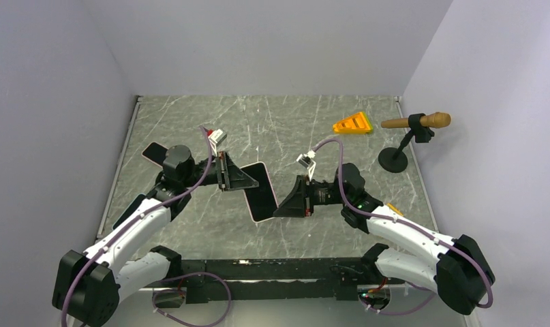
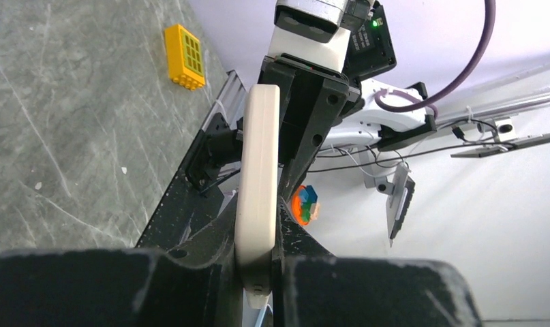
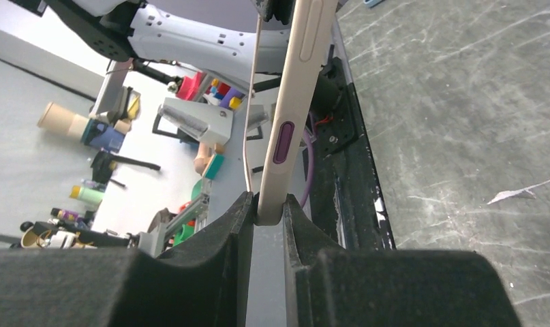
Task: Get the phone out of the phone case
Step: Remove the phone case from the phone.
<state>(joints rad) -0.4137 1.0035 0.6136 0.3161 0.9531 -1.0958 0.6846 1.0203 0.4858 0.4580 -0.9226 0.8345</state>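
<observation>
1. Hidden or unclear items
- We are viewing the phone case edge-on in both wrist views, so its face is not showing there.
- In the right wrist view a thin pale strip is running beside the case; we cannot tell what it is.
- A flat dark item with a pink rim is lying at the rear left, partly covered by the left arm; we cannot tell what it is.
- The fingertips are merging with the case in the top view.

2. Container and contents
- The phone is sitting inside the case, dark face up with a pink rim around it. The pair is hanging above the surface, at mid-table between the two arms.
- The left end effector is clamping the case at its far-left end.
- The right end effector is pinching the near-right end, with both fingers pressing the edge below a purple side button.

3. Edges and room
- Plain walls are enclosing the surface on three sides.
- An orange wedge is resting near the rear right edge.
- A stand holding a wooden handle is standing just beside the right edge.
- A yellow block is lying near the right edge.
- All of these are sitting well apart from the case.
</observation>
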